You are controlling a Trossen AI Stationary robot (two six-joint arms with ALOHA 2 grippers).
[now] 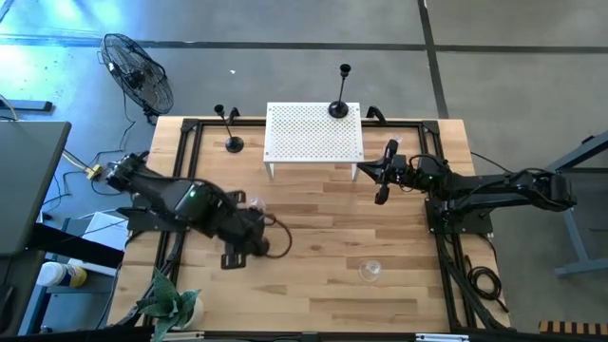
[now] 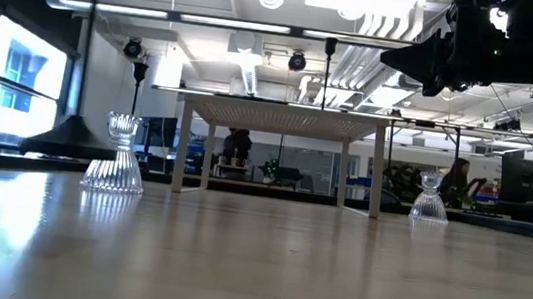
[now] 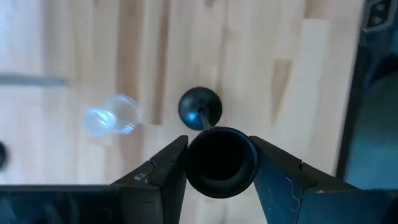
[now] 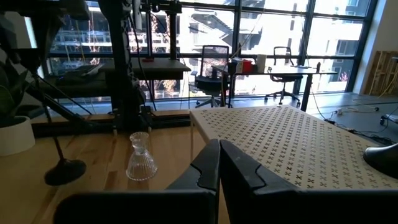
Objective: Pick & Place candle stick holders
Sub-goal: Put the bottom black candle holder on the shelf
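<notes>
My left gripper (image 1: 256,239) (image 3: 217,142), left of the table's middle, is shut on one black candlestick (image 3: 217,160). Its round base (image 3: 199,108) shows below the fingers and again in the right wrist view (image 4: 65,172). A second black candlestick (image 1: 233,142) stands by its base on the table, left of the white perforated riser (image 1: 313,133). A third candlestick (image 1: 339,108) (image 2: 328,71) stands by its base on the riser's far right part. My right gripper (image 1: 368,172) (image 4: 219,163) is shut and empty beside the riser's near right corner, above the riser's top. My left gripper pinches the candlestick's cup (image 3: 200,169), at the stem's top end, between its two fingers (image 3: 163,175). The fingers come from above, pointing down. The stem hangs below them, a little tilted. Whether the base rests on the table or hangs just clear, I cannot tell.
Clear glass holders stand on the table: one by the left arm (image 1: 253,201) (image 4: 140,157), one toward the near edge (image 1: 370,272), and another shows in the low view (image 2: 429,198). A potted plant (image 1: 171,309) sits at the near left corner. A fan (image 1: 141,76) stands beyond the table.
</notes>
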